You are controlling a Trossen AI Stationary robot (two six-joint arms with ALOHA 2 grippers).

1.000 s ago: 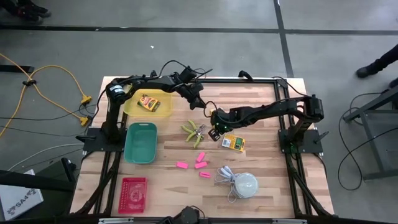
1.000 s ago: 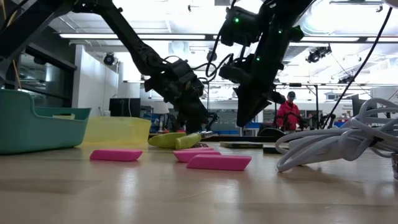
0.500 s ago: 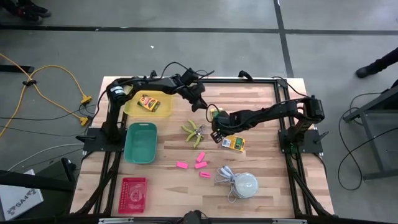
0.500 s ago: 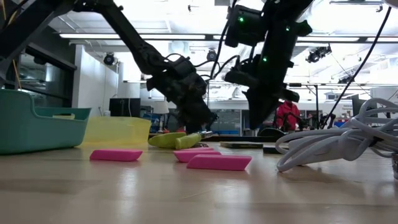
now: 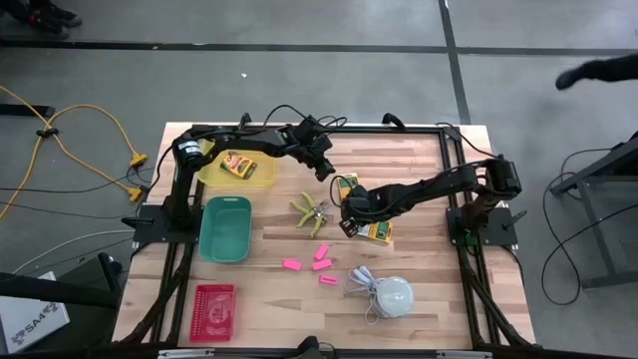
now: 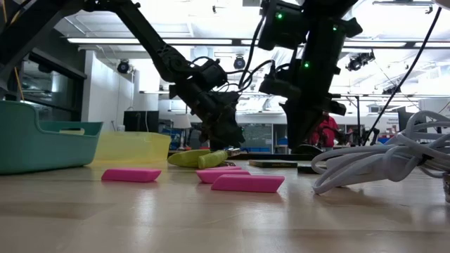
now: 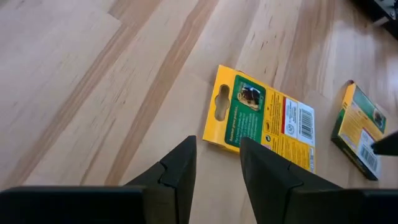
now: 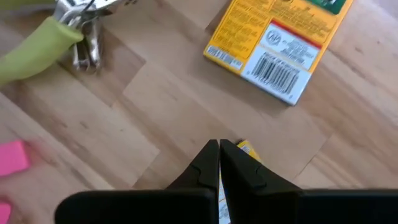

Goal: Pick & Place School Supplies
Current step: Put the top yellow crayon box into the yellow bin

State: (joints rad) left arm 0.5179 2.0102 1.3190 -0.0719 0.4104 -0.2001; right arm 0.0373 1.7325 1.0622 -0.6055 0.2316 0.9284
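Yellow tray already holds one box. Left gripper, right of the tray, hovers partly open and empty over a second box, lining up its pick. Right gripper, farther right, pinched shut, over the third box (its wrist view shows the tool beside it).

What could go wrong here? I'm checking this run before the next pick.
1. The left hand hangs open above a yellow-and-green box lying flat on the table; its fingers may slide over the thin edge and push it.
2. The right hand is shut low beside a second box, close to the left arm; the arms could collide.
3. The green-handled tool lies nearby and could be knocked.
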